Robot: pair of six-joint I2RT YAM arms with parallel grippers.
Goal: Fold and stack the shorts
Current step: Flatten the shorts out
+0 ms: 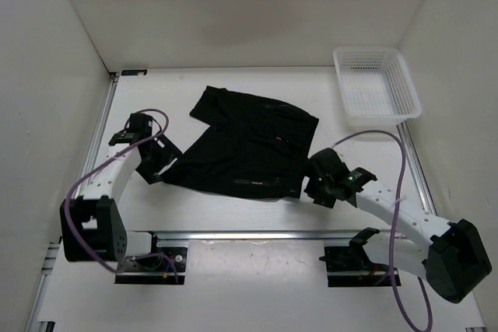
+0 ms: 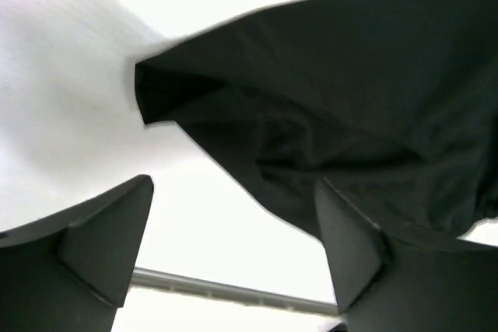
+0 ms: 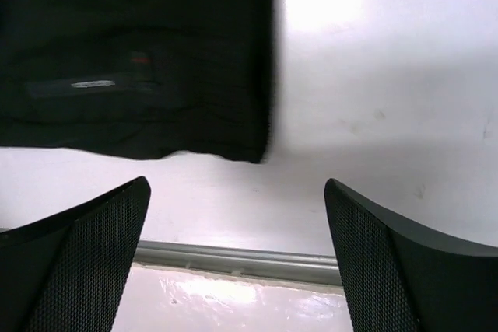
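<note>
The black shorts (image 1: 245,145) lie spread on the white table, between the two arms. My left gripper (image 1: 156,162) is open at the shorts' near left corner. In the left wrist view its right finger (image 2: 350,250) is above the fabric (image 2: 350,91) and its left finger is over bare table. My right gripper (image 1: 317,186) is open just right of the shorts' near right corner. In the right wrist view the shorts' corner (image 3: 140,60) lies beyond the open fingers, apart from them.
A white mesh basket (image 1: 377,83) stands at the far right of the table. A metal rail (image 1: 257,235) runs along the near table edge and shows in both wrist views. White walls close in the left, back and right sides.
</note>
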